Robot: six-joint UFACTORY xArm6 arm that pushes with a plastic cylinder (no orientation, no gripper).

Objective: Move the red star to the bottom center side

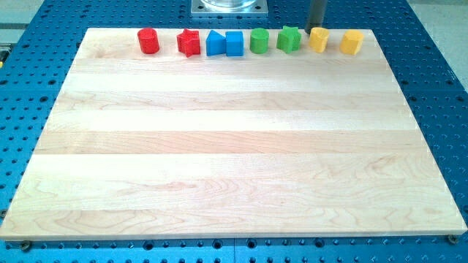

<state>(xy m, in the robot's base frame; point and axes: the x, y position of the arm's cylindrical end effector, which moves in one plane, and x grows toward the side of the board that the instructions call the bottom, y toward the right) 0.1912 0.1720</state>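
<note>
Resting my tip [317,28] behind yellow block [319,39] | red star [189,43] apart

We have one view only, so no overlap between views can be recorded. It looks down at a slant from above the near edge of the table [234,161], facing toward the far edge at the view's top. The whole wooden top fits in frame, its sides converging toward the top, which confirms the slant. The blue perforated base [439,80] shows on all sides. The row of blocks [248,42] lies farthest from the lens. Range is moderate.
</note>
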